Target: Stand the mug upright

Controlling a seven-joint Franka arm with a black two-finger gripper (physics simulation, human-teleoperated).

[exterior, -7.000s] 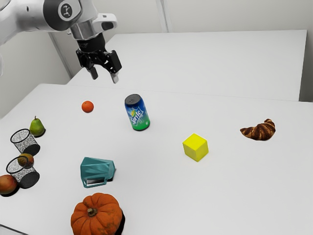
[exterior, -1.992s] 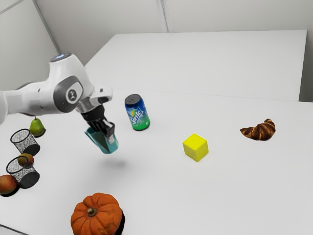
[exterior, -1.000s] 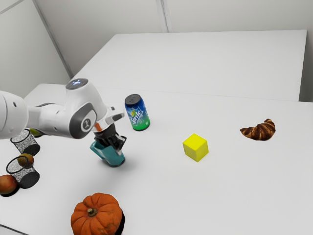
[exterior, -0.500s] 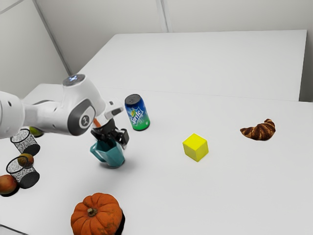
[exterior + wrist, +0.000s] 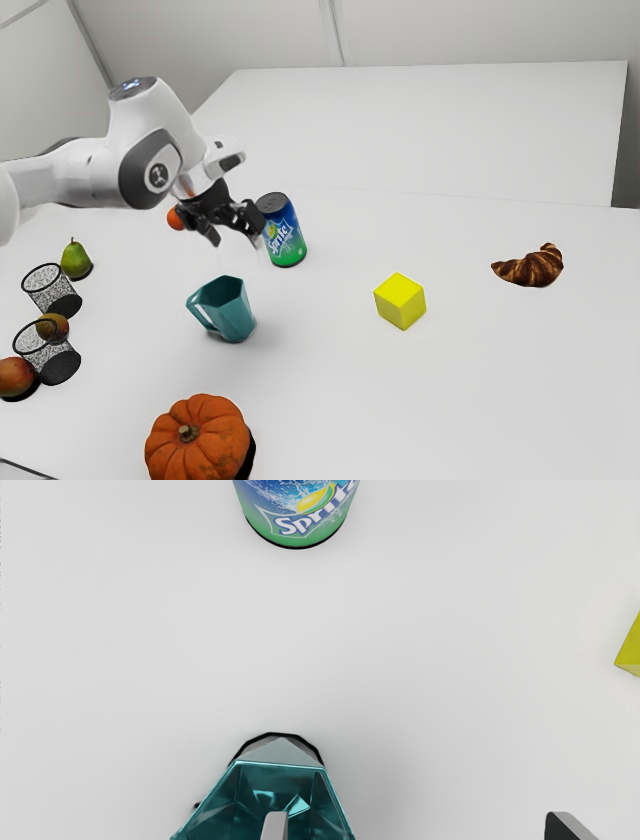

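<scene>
Above the table and a little behind the mug, my gripper hangs open in the exterior view, apart from everything. The teal mug stands upright on its base, its handle toward the exterior view's left. In the wrist view the gripper has its two fingers wide apart with nothing held between them. One fingertip overlaps the open mouth of the mug there, and the inside of the mug shows.
A Sprite can stands close beside the gripper. Also on the table are a yellow cube, a croissant, a pumpkin, an orange, a pear and two mesh cups.
The lying mug was lifted, turned and lowered onto its base. Since half a second ago my gripper has let go and risen away from it, while the mug stays standing.
</scene>
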